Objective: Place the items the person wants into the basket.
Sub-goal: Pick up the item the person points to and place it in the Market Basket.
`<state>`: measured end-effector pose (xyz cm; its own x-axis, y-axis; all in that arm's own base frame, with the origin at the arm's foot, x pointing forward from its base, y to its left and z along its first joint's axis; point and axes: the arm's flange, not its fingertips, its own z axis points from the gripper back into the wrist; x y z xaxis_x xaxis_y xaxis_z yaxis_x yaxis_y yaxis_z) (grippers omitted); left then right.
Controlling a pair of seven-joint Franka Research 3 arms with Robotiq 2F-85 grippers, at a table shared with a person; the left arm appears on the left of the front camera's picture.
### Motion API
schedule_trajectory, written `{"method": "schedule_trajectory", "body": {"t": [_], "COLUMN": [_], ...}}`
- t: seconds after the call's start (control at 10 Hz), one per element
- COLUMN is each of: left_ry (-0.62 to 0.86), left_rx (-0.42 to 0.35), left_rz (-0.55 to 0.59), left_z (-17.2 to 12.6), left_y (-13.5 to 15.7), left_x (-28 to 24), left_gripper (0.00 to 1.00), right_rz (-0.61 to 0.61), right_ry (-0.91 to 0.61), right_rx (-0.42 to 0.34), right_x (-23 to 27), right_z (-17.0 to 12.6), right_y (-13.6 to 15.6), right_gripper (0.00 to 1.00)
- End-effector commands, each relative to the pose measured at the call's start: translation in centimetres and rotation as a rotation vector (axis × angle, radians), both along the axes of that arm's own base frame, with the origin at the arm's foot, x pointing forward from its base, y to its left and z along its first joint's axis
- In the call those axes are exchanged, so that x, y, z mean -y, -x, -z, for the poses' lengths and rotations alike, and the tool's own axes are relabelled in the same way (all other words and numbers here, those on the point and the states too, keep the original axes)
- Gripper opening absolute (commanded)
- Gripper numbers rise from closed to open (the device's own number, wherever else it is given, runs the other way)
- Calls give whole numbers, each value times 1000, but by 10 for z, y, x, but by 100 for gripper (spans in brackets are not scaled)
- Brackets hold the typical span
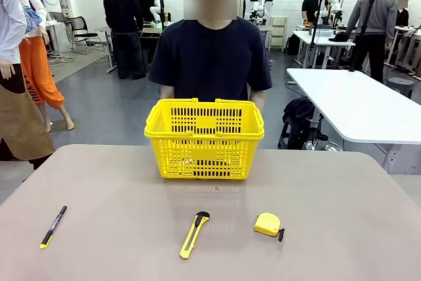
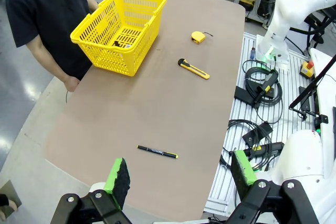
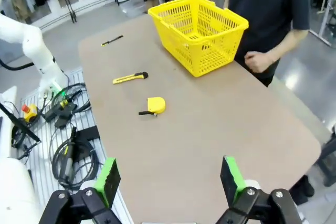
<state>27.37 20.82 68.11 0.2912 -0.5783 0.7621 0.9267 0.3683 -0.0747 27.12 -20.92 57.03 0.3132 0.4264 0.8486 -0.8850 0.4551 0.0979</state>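
One rounded yellow tape measure (image 1: 268, 224) bears a black tab.

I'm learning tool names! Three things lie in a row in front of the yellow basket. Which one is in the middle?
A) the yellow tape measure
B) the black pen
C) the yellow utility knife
C: in the front view the utility knife lies between the pen on the left and the tape measure on the right.
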Motion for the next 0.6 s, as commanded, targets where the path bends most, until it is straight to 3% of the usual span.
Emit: {"method": "schedule_trajectory", "body": {"t": [0.0, 0.1, 0.5], "left_ry": [12, 12, 12], "left_rx": [20, 20, 20], "left_rz": [18, 18, 18], "left_z": [0, 0, 0], "left_y": [1, 1, 1], "left_x": [-1, -1, -1], "left_gripper": [100, 100, 100], "right_rz": [-51, 0, 0], "right_ry": [15, 0, 0], "right_rx": [69, 0, 0], "right_x": [-15, 0, 0], "right_z": [-11, 0, 0], "right_y": [4, 0, 0], "right_gripper": [100, 100, 100]}}
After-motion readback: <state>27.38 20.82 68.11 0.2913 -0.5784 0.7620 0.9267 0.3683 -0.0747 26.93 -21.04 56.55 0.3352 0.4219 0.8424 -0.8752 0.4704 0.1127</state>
